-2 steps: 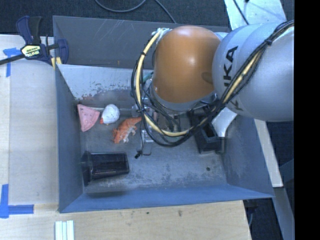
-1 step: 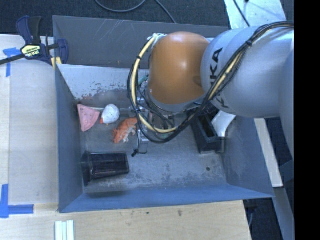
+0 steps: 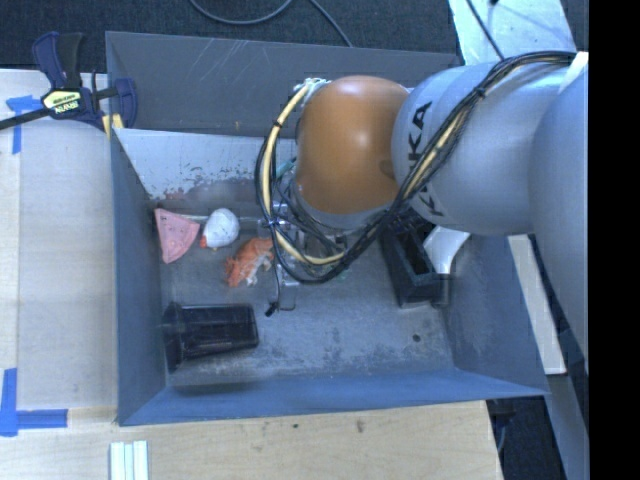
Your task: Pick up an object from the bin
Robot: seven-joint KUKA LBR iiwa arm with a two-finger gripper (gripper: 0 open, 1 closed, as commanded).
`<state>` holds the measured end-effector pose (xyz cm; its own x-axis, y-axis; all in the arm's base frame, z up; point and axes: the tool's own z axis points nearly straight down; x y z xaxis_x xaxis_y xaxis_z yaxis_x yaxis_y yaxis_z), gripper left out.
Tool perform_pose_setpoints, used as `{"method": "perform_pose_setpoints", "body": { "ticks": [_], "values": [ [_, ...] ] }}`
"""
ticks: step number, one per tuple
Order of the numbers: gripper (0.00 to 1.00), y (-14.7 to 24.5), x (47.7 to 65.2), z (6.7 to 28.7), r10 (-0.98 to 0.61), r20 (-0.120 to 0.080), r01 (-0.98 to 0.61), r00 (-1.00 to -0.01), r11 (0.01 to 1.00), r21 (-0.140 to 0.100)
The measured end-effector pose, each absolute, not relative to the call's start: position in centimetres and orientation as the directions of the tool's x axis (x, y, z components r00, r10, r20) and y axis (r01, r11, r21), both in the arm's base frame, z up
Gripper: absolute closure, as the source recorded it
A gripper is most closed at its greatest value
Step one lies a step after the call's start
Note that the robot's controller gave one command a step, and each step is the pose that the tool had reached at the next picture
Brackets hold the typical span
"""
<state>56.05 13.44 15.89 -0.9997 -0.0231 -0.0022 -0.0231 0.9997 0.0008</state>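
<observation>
Orange crumpled thing [image 3: 247, 262] lies mid-floor in the grey bin [image 3: 135, 298], beside a white ball [image 3: 221, 228] and above a tipped black cup [image 3: 210, 330], with the hand [image 3: 282, 296] just right of it, opening impossible to tell; probably light, soft, best pinched across its narrow middle.

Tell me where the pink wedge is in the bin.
The pink wedge lies at the bin's left in the camera view, just left of the white ball.

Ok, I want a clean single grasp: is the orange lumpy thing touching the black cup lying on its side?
Apart. The camera view shows bare grey bin floor between the orange lumpy thing and the black cup.
</observation>
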Motion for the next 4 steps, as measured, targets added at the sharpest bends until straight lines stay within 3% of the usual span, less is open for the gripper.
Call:
{"method": "perform_pose_setpoints", "body": {
  "ticks": [1,2,3,4],
  "values": [
    [0.0,12.6,57.7,13.1,-0.03,-0.01,-0.03,-1.0,1.0,0.003],
    [1.0,11.8,62.5,7.1,-0.171,-0.006,-0.171,-0.985,0.985,0.0],
    [1.0,11.8,62.5,7.1,-0.171,-0.006,-0.171,-0.985,0.985,0.0],
    [1.0,11.6,62.4,20.1,-0.208,-0.01,-0.208,-0.978,0.978,0.0]
  ]
}}
